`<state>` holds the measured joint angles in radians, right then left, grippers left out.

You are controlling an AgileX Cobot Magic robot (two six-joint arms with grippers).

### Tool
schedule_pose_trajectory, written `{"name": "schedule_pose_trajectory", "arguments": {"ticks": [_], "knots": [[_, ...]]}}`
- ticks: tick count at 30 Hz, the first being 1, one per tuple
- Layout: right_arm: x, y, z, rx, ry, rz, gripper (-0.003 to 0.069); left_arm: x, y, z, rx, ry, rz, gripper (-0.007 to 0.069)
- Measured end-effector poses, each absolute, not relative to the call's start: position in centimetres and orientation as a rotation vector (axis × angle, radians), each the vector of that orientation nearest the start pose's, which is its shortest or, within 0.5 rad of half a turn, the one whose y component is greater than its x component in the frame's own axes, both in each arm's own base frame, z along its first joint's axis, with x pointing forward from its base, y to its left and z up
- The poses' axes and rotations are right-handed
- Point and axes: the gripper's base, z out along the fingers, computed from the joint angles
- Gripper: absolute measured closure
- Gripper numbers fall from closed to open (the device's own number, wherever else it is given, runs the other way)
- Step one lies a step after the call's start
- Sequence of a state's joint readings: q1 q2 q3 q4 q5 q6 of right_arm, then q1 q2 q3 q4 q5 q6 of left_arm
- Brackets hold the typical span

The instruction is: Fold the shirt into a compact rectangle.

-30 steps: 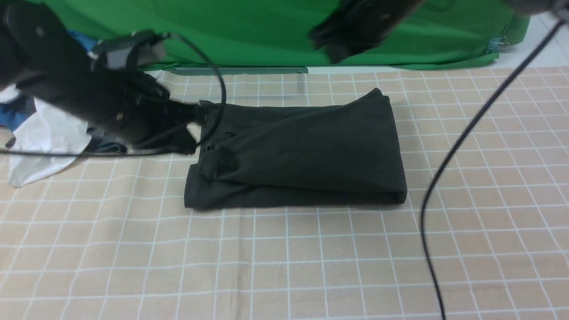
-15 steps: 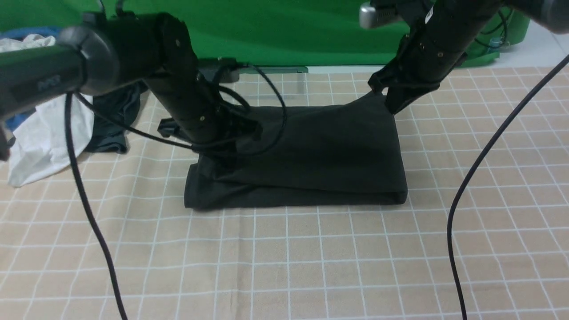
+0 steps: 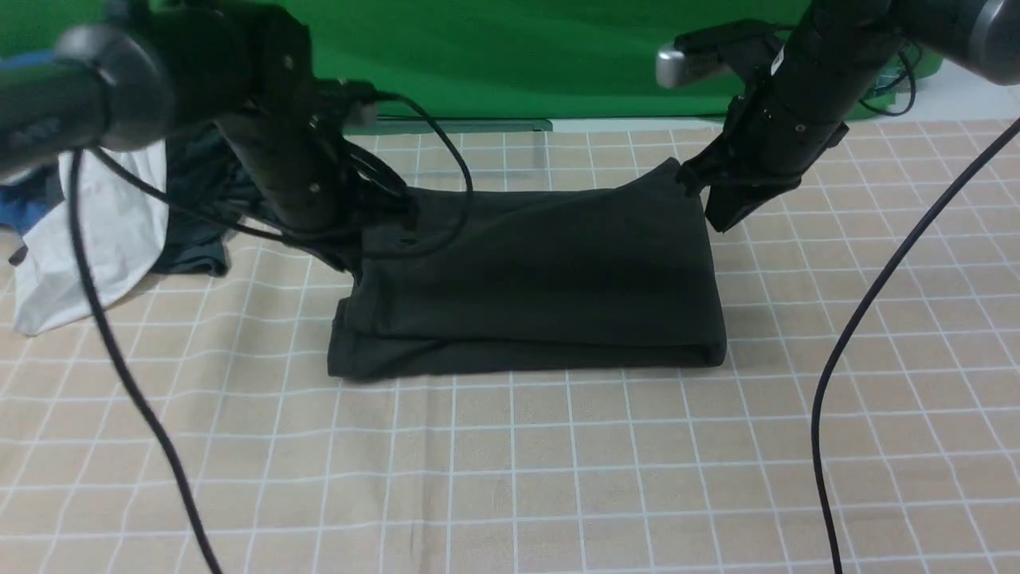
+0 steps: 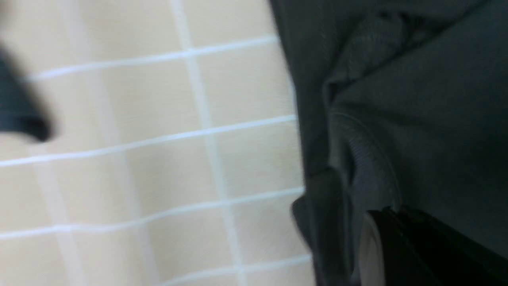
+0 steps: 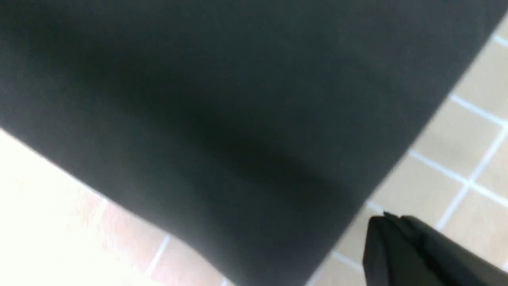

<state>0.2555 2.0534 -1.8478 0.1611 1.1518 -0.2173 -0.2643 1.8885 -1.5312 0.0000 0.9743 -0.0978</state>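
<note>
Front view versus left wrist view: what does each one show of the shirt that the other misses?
Front only: the whole folded black shirt, both arms at its far corners, the right pincer, and the pile of other clothes. Left wrist only: a close look at a ribbed hem by the left pincer. Both: the shirt's edge on the checked cloth.

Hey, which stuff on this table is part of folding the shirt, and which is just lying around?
Part of the job:
- black shirt
- left claw
- right claw

Just lying about:
- white garment
- dark grey garment
- blue cloth
</note>
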Motion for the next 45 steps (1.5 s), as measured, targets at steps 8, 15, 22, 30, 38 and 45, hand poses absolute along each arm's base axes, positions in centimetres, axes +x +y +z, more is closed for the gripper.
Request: {"name": "schedule_pose_trajectory", "arguments": {"ticks": [8, 15, 22, 30, 38, 45], "knots": [[41.0, 10.4, 28.2, -0.595, 2.791, 0.222, 0.0621, 34.1, -7.8, 29.8, 0.21, 2.782, -0.056, 0.0606], [36.5, 9.3, 31.6, -0.561, 2.67, 0.21, 0.0621, 24.5, -6.1, 30.9, 0.152, 2.626, -0.177, 0.0606], [29.1, 7.4, 35.6, -0.455, 2.323, 0.174, 0.0621, 15.7, -4.2, 28.8, 0.08, 2.53, -0.246, 0.0606], [16.5, 3.9, 38.9, -0.311, 1.699, 0.108, 0.0621, 7.0, -2.2, 28.4, 0.051, 2.153, -0.322, 0.0606], [3.9, 0.8, 36.9, -0.201, 1.154, 0.06, 0.0617, 2.9, -1.1, 29.3, 0.039, 1.732, -0.375, 0.0606], [0.0, -0.1, 35.4, -0.165, 0.983, 0.061, 0.0575, 3.2, -1.2, 28.5, 0.037, 1.721, -0.374, 0.0606]]}}
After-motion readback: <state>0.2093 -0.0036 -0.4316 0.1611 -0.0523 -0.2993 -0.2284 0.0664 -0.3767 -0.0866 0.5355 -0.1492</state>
